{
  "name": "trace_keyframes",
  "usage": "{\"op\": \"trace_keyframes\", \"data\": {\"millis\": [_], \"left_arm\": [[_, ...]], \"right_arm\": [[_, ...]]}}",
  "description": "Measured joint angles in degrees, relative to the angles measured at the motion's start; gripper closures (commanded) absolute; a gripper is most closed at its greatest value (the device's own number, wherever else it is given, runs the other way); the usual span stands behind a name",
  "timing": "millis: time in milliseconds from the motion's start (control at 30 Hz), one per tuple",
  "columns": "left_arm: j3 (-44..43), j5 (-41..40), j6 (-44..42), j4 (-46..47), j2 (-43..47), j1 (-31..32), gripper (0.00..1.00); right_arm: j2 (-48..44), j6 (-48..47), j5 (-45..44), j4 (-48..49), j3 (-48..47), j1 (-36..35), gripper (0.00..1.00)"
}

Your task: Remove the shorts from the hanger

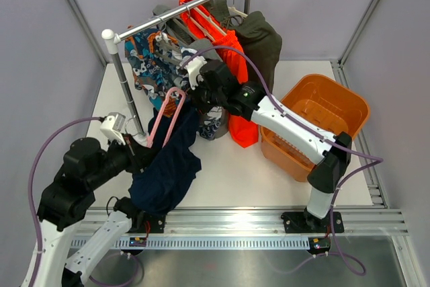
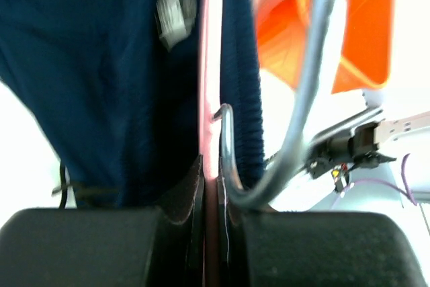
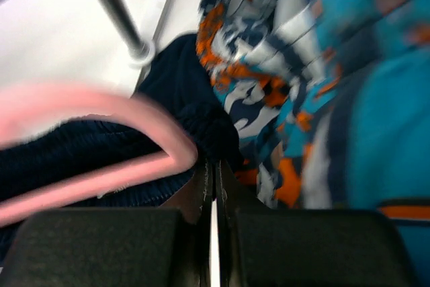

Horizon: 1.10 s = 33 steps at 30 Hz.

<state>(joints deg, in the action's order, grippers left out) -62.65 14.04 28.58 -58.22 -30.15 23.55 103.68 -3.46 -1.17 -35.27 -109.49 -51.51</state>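
Note:
The pale pink hanger (image 1: 168, 115) is off the rack, slanting over the table with the dark navy shorts (image 1: 168, 169) draped from it down onto the table. My left gripper (image 1: 142, 140) is shut on the hanger's lower end. The left wrist view shows the pink bar (image 2: 211, 65) pinched between the jaws, with the grey metal hook (image 2: 228, 146) beside it and navy fabric (image 2: 101, 65) on both sides. My right gripper (image 1: 193, 92) is at the hanger's upper end. In the right wrist view (image 3: 213, 166) it is shut on the shorts' waistband (image 3: 215, 132), beside the hanger's pink corner (image 3: 168, 139).
A clothes rack with a metal rail (image 1: 181, 8) and a post (image 1: 124, 82) stands at the back. It holds blue-white-orange patterned shorts (image 1: 144, 65), an orange garment (image 1: 235, 58) and an olive garment (image 1: 259, 38). An orange basket (image 1: 349, 105) stands at the right.

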Motion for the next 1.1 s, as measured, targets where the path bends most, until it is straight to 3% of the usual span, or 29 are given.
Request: {"op": "trace_keyframes", "data": {"millis": [300, 733, 1100], "left_arm": [[1.07, -6.47, 4.63, 12.07, 3.10, 0.07, 1.00], [9.18, -29.62, 9.86, 31.91, -3.78, 0.07, 1.00], [10.73, -30.82, 3.06, 44.54, -5.29, 0.28, 1.00]], "right_arm": [[-3.17, -7.21, 17.59, -2.82, 7.48, 1.44, 1.00], [-8.24, -15.74, 32.81, -6.69, 8.98, 1.55, 1.00], [-10.73, -32.24, 41.77, -19.93, 10.73, -8.70, 1.00]]}}
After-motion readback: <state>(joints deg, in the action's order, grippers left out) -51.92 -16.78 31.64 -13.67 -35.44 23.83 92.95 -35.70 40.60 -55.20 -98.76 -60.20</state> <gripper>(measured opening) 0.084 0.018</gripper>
